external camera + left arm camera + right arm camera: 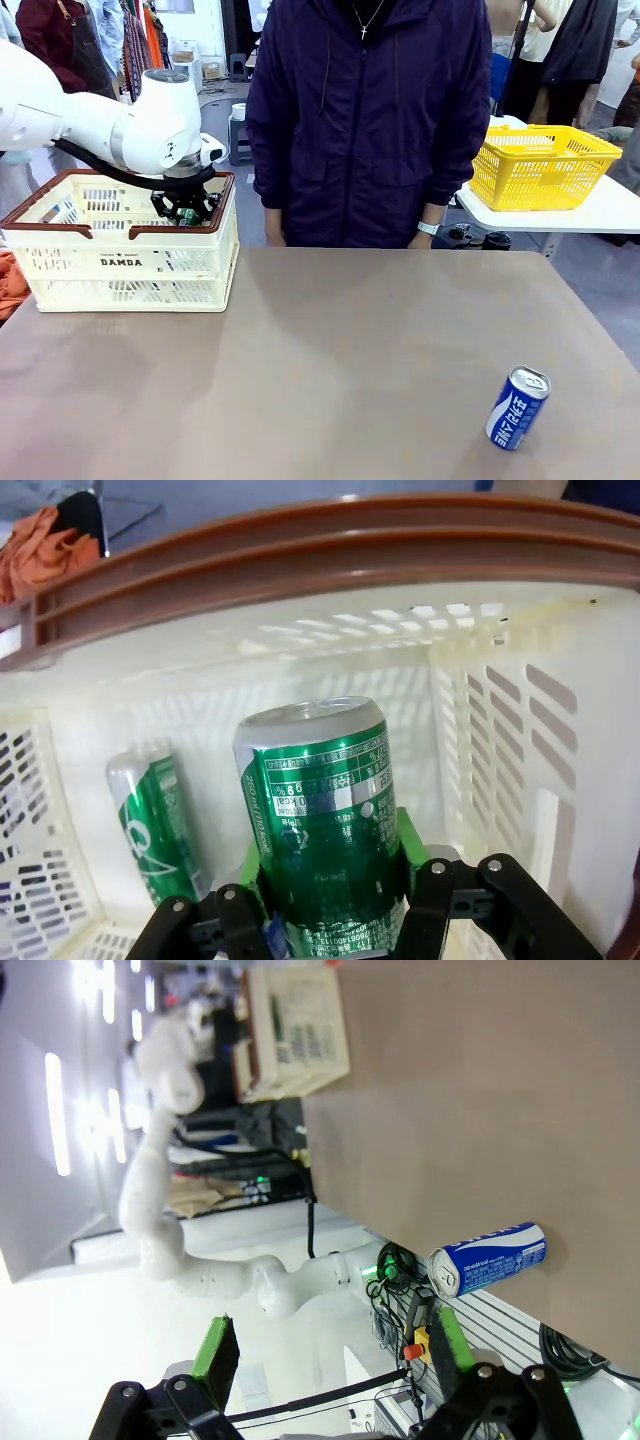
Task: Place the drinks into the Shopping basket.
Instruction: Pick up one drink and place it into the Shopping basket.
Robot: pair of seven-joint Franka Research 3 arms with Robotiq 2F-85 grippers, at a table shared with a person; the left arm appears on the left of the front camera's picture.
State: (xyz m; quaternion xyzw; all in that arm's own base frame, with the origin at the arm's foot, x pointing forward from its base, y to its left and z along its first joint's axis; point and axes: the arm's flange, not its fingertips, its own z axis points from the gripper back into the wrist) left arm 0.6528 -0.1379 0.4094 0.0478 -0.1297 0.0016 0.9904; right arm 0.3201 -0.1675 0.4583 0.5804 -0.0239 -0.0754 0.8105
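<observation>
One green can (325, 810) in left gripper (330, 885) — second can (155, 825) beside, seemingly apart.

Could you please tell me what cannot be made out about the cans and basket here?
- Front view: the left gripper and the Shopping basket wall hide how many cans lie inside.
- Left wrist view: the held green can is cut off by the bottom edge, so whether it touches the basket floor is unclear.
- Same view: the gripper hides the lower end of the second green can.
</observation>
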